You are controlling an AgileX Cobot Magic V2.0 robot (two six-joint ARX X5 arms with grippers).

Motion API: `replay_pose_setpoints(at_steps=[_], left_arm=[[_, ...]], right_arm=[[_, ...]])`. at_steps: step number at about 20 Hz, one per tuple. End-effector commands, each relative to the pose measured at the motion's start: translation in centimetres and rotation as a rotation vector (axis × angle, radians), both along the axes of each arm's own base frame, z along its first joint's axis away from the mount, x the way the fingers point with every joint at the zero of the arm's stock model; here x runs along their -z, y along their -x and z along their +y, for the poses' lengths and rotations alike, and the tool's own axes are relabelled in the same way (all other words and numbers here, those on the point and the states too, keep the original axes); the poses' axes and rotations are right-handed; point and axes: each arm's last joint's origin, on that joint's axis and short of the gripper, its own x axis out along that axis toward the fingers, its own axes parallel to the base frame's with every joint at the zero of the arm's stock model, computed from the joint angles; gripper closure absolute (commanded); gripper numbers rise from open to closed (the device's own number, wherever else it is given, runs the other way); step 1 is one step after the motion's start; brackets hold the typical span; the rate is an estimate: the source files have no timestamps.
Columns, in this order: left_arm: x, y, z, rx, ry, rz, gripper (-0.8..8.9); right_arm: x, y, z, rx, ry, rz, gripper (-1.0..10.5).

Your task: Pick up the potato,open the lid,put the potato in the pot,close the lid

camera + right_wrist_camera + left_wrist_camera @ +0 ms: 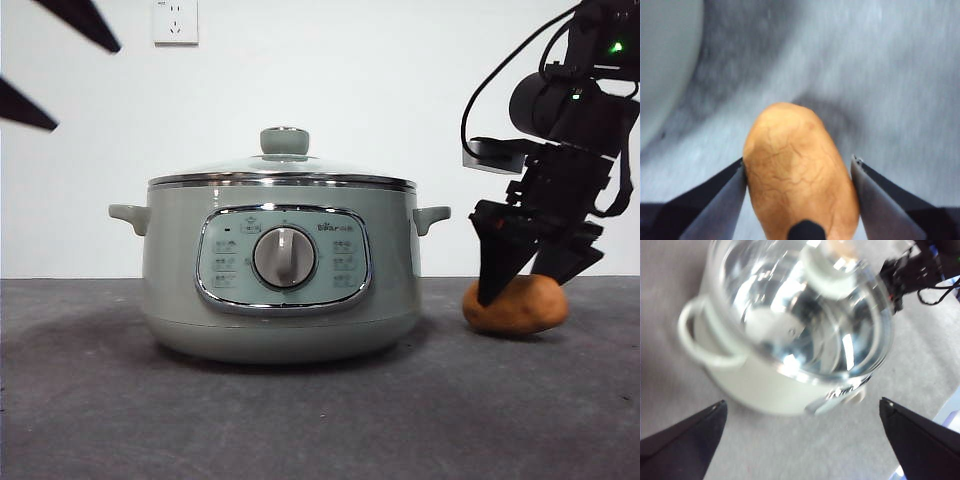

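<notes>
Potato (797, 170) on table, right fingers (722, 200) straddling it

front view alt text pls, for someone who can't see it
The right gripper straddles a potato lying on the dark table, one jaw on each side, to the right of a pale green pot. The pot's glass lid is on. Two black tips of the left gripper show at the top left corner.

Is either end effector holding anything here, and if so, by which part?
The right end effector straddles the potato across its middle, jaws at its sides; a firm grip cannot be confirmed. The left end effector holds nothing.
</notes>
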Motion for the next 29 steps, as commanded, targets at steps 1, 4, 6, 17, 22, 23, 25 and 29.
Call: replay_pose_setpoints(at_steps=[1, 4, 6, 17, 22, 23, 25, 29], left_arm=[[-1.1, -0.7, -0.7, 0.013, -0.026, -0.041, 1.86], [-2.6, -2.2, -1.9, 0.035, -0.047, -0.059, 1.86], [-3.0, -3.7, -3.1, 0.051, -0.067, -0.057, 1.86], [-1.8, -11.0, -12.6, 0.144, -0.315, -0.112, 1.86], [-0.5, -11.5, -15.0, 0.158, -0.361, -0.12, 1.91], [-0.4, -11.4, -15.3, 0.151, -0.378, -0.123, 2.15], [-0.4, -11.3, -15.5, 0.144, -0.39, -0.128, 3.83], [-0.3, -11.2, -15.5, 0.149, -0.39, -0.122, 7.11]], right_arm=[[-1.8, 0.8, -0.2, 0.026, 0.011, -0.002, 9.5], [-4.5, 2.6, -0.5, 0.028, 0.01, -0.008, 9.5], [-6.5, 4.1, -0.8, 0.028, 0.008, -0.018, 9.5], [-14.7, 13.5, -2.6, 0.178, -0.083, -0.033, 9.5], [-15.6, 15.4, -2.9, 0.181, -0.084, -0.033, 9.5], [-15.7, 15.5, -2.9, 0.181, -0.087, -0.037, 9.5], [-15.7, 15.5, -2.9, 0.176, -0.097, -0.036, 9.5], [-15.7, 15.5, -2.9, 0.169, -0.109, -0.034, 9.5]])
